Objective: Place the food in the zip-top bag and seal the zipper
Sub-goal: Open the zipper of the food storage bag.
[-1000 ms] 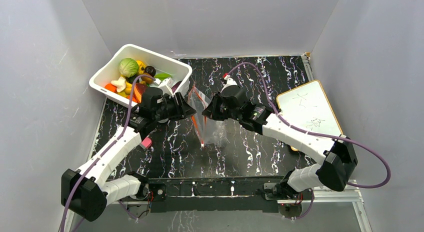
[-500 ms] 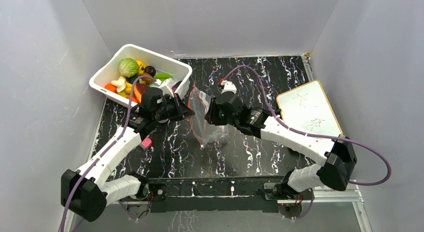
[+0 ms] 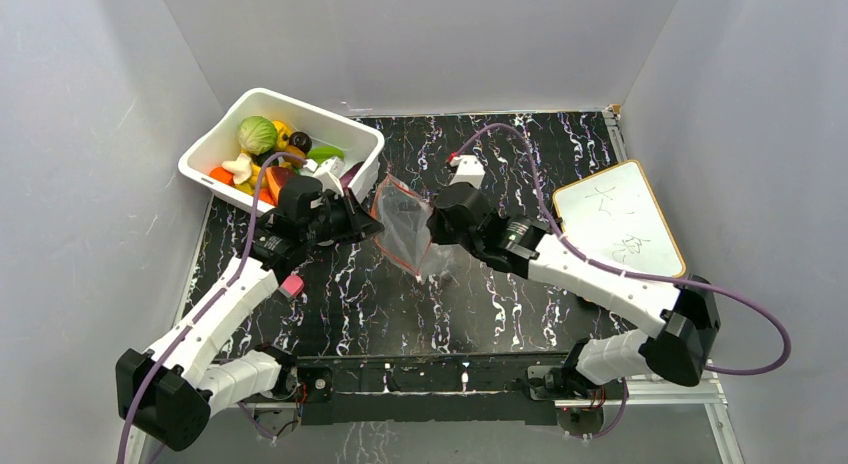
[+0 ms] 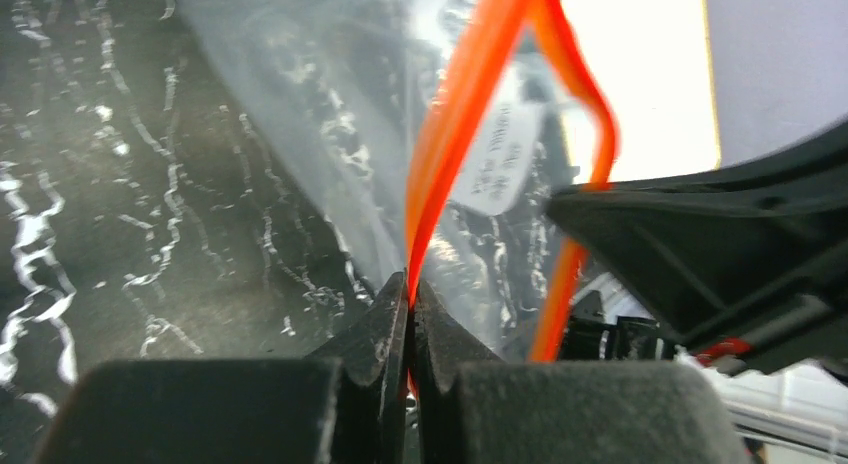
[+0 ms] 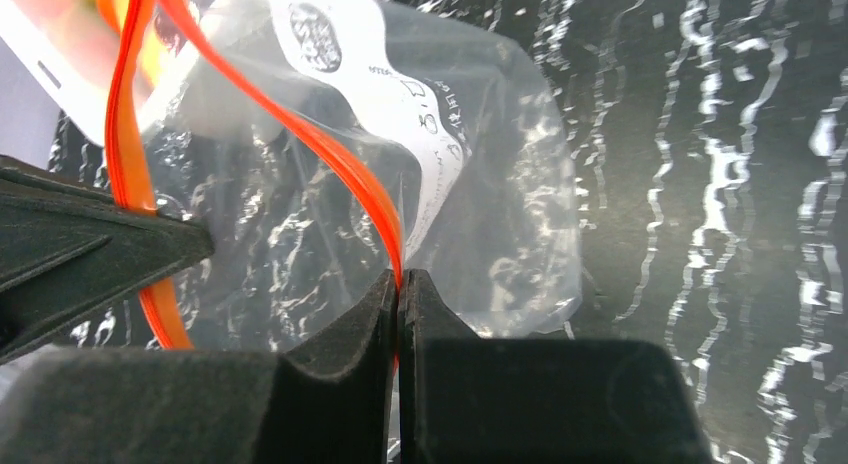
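The clear zip-top bag [image 3: 402, 224] hangs between my two grippers above the dark marbled table. Its red-orange zipper [image 4: 470, 104] runs along the mouth. My left gripper [image 3: 368, 224] is shut on one side of the zipper strip [image 4: 412, 284]. My right gripper [image 3: 432, 227] is shut on the other side [image 5: 398, 274], so the mouth is spread into a loop [image 5: 150, 104]. The bag holds no food. The toy food, with a pale-green cabbage [image 3: 257, 134] and orange and yellow pieces, lies in the white bin [image 3: 360, 134] behind my left gripper.
A whiteboard with a wooden frame [image 3: 618, 219] lies at the right of the table. Grey walls close in the left, back and right sides. Purple cables run along both arms.
Mainly the right gripper has moved with the bag: it shifted right and nearer, and the bag's mouth has opened wider and tilted flatter between them.
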You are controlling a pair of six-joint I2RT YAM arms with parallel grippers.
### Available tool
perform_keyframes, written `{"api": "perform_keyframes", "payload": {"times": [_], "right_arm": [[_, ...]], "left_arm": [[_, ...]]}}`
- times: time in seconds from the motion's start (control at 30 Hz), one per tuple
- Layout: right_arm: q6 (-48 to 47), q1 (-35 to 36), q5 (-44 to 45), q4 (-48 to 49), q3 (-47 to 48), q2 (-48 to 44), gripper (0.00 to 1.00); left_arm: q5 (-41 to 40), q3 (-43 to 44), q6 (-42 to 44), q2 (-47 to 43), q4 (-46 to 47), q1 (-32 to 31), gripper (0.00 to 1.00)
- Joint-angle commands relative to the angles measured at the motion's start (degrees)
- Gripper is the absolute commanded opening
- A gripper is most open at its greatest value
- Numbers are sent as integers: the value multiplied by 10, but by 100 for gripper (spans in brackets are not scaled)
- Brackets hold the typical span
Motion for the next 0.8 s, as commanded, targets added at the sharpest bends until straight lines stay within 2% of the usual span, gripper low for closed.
{"api": "perform_keyframes", "payload": {"times": [0.0, 0.2, 0.3, 0.43, 0.5, 0.57, 0.67, 0.77], "right_arm": [[-35, 2, 111, -35, 30, -65, 0], [-40, 2, 151, -75, 23, -127, 0], [-32, 2, 126, -72, 12, -139, 0], [-19, 2, 53, -23, -16, -143, 0], [-15, 2, 44, 10, -40, -143, 0], [-22, 2, 45, 25, -50, -134, 0], [-33, 2, 46, 21, -38, -118, 0], [-44, 2, 58, 7, -26, -113, 0]], "left_arm": [[-72, 43, 50, -6, -105, -4, 0], [-125, 74, 79, 19, -163, -4, 0], [-115, 79, 74, 16, -150, -4, 0], [-63, 73, 62, -4, -103, -4, 0], [-61, 71, 61, -12, -87, -4, 9], [-71, 71, 73, -15, -77, -4, 32], [-103, 86, 90, -12, -92, -4, 61], [-145, 116, 102, -1, -126, -4, 75]]}}
